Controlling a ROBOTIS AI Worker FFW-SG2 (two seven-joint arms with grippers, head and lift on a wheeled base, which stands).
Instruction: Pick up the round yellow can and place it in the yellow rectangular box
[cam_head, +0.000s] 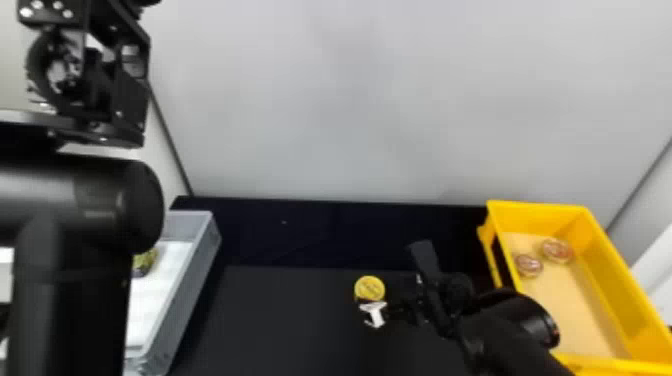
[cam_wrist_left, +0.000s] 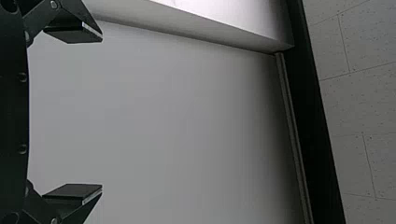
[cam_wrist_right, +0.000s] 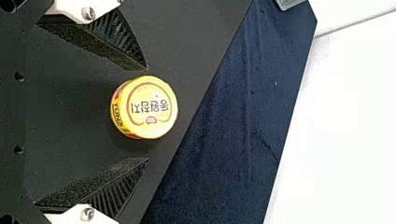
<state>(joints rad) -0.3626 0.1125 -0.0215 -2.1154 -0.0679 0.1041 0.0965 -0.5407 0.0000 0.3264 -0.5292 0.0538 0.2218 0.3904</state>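
L arm (cam_head: 85, 210) closest, R claw (cam_head: 389, 274) wide open, yellow can (cam_head: 370, 288) btwn tips, gap each side

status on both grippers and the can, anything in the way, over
Left gripper open, empty. Right gripper open, yellow can between its jaws, ungripped. Nothing seen blocking the grip.
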